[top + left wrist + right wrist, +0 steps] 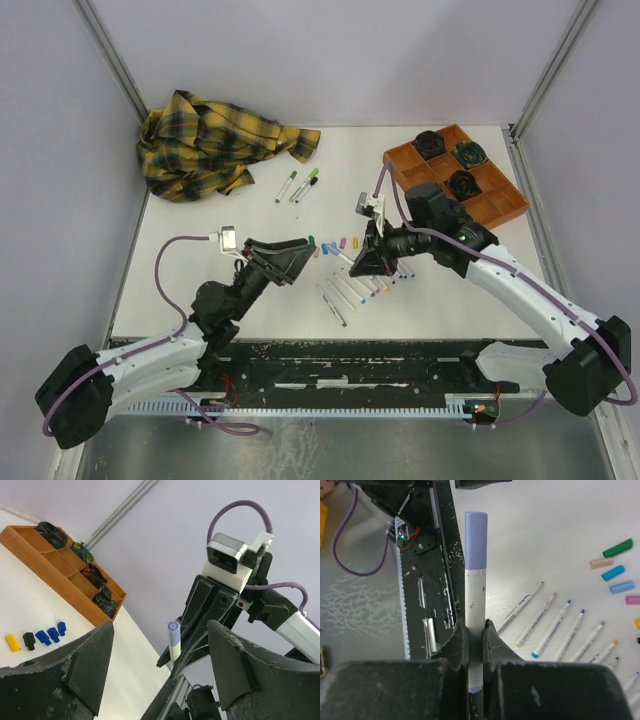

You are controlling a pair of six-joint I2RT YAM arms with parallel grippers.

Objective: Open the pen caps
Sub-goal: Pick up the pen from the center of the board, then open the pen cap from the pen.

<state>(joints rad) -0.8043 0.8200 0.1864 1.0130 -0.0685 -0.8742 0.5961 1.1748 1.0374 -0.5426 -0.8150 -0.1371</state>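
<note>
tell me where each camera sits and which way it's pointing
top external: above and behind the arm bases, looking down on the white table, orange tray, left arm and right arm
left wrist: on the left arm, facing across at the right gripper; its own open fingers frame the view
right wrist: on the right arm, looking down past its fingers clamped on the lilac-capped pen to loose pen caps
shared: both wrist views show that pen

white arm links (150, 360), black joints (75, 392), purple cables (160, 275) looping to white wrist cameras (227, 562), scuffed black gripper fingers (65, 672).
</note>
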